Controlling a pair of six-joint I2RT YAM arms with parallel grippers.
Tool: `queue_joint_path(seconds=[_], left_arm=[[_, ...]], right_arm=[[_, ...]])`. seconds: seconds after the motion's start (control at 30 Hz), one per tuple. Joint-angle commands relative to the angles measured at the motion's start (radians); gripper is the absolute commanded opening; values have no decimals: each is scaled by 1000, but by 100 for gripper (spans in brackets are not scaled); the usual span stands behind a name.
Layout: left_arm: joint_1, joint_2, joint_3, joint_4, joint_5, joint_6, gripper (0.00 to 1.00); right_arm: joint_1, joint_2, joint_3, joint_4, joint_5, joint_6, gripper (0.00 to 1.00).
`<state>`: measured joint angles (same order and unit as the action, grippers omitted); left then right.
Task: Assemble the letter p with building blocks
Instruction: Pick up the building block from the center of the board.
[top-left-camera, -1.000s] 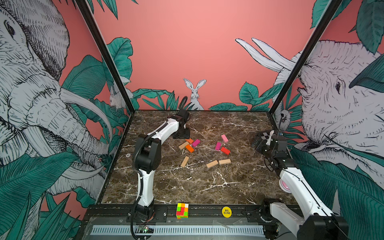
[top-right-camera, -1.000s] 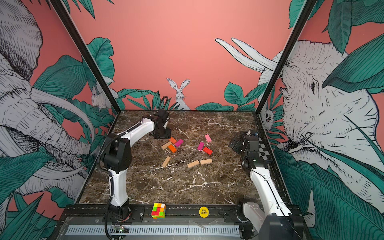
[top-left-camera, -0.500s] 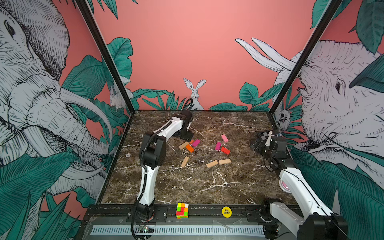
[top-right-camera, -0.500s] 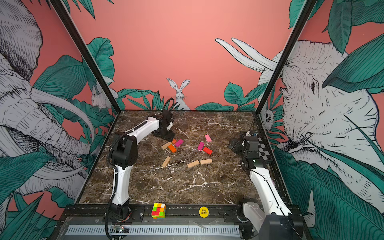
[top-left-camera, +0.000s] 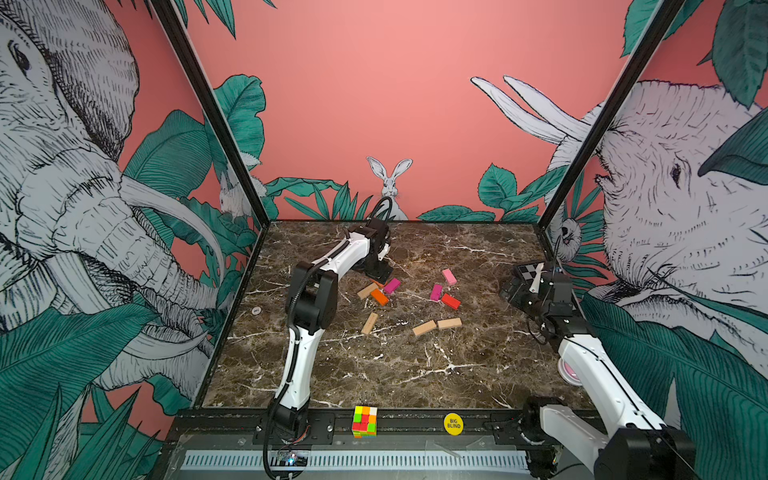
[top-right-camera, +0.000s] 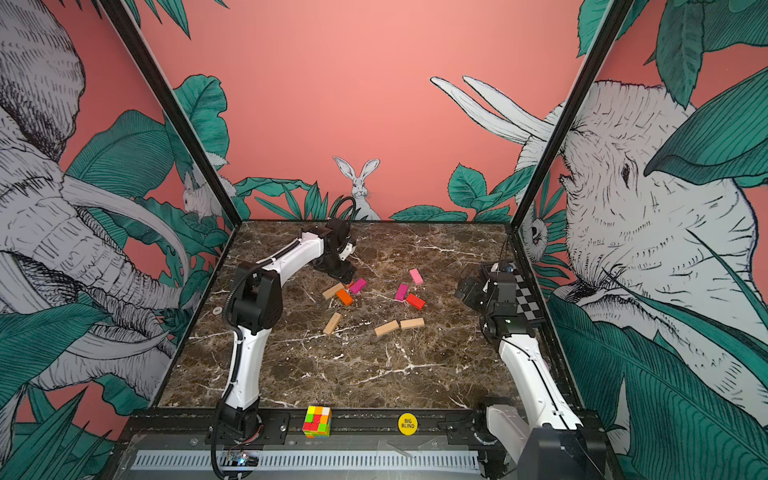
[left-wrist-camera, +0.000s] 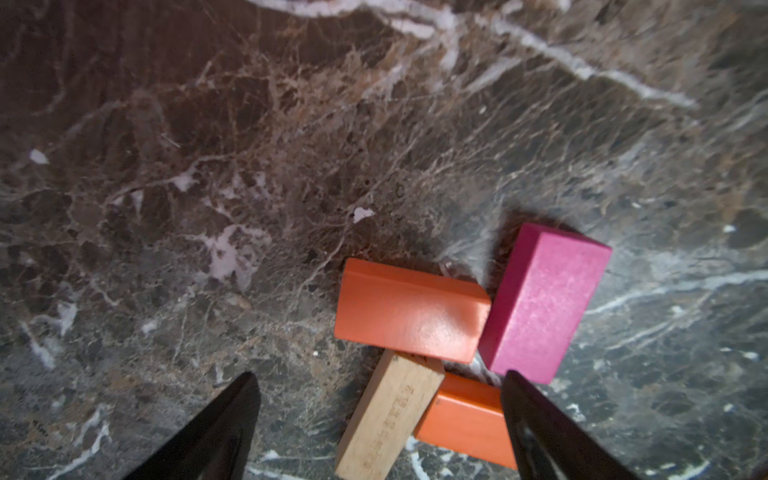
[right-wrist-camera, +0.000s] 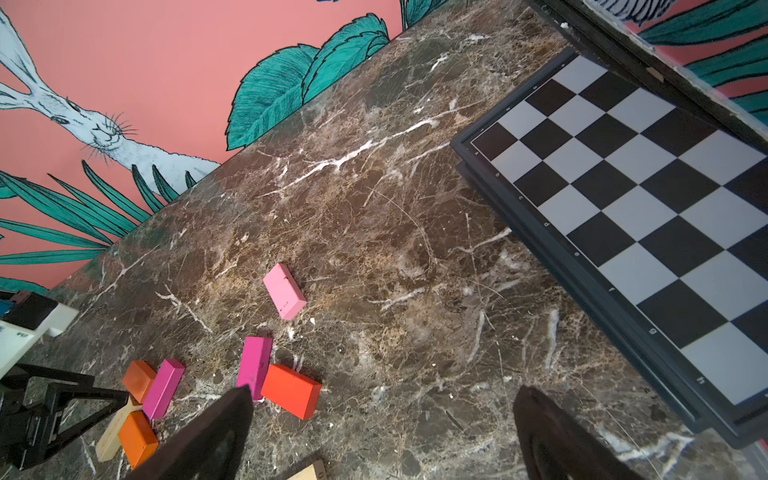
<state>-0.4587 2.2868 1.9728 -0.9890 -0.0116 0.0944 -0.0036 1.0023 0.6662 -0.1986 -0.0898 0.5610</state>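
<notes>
Building blocks (top-left-camera: 379, 296) lie loose on the marble table (top-left-camera: 374, 374), no letter formed. Clock set on the table in both top views, 12 at the back wall.

- 11 o'clock cluster: tan block (left-wrist-camera: 388, 415), orange block (left-wrist-camera: 409, 309) against its end, second orange block (left-wrist-camera: 465, 419) alongside it, magenta block (left-wrist-camera: 540, 303) touching the first orange. The tan block has stamped print, unreadable.
- 1 o'clock: pink block (top-left-camera: 449, 276) alone; second magenta block (top-left-camera: 436, 292) just beside the red block (top-left-camera: 450, 301).
- Nearer centre: lone tan block (top-left-camera: 369, 323); tan pair (top-left-camera: 424, 328) lying nearly end to end.

Left gripper (left-wrist-camera: 380, 380) is spread wide and pinches nothing; it is low over the 11 o'clock cluster, with the tan and second orange blocks between its fingers. Contact cannot be told.

Right gripper (right-wrist-camera: 385, 391) is spread wide and empty, at 3 o'clock next to the chessboard (right-wrist-camera: 623, 187). The board's rim has small white letters, too small to be sure of.

On the front rail at 6 o'clock, a yellow disc (top-left-camera: 453, 423) reads "BIG BLIND", with a puzzle cube (top-left-camera: 365, 422) at its 9 o'clock. A small white disc (top-left-camera: 256, 310) lies at the table's 9 o'clock, print unreadable.
</notes>
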Motion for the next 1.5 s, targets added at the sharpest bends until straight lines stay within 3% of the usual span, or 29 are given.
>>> queue_joint_path(seconds=[0.0, 0.33, 1.0, 1.2, 1.47], left_arm=[[-7, 30, 47, -57, 17, 34, 91], [-14, 91, 120, -75, 28, 57, 89], [-21, 149, 188, -121, 30, 32, 63], [-21, 148, 196, -128, -7, -23, 54], [5, 139, 314, -170, -64, -167, 54]], right_arm=[[4, -3, -3, 3, 6, -18, 98], [5, -5, -4, 2, -2, -16, 98], [4, 15, 3, -10, 9, -4, 98], [5, 13, 4, -12, 6, -9, 98], [16, -12, 3, -9, -16, -27, 98]])
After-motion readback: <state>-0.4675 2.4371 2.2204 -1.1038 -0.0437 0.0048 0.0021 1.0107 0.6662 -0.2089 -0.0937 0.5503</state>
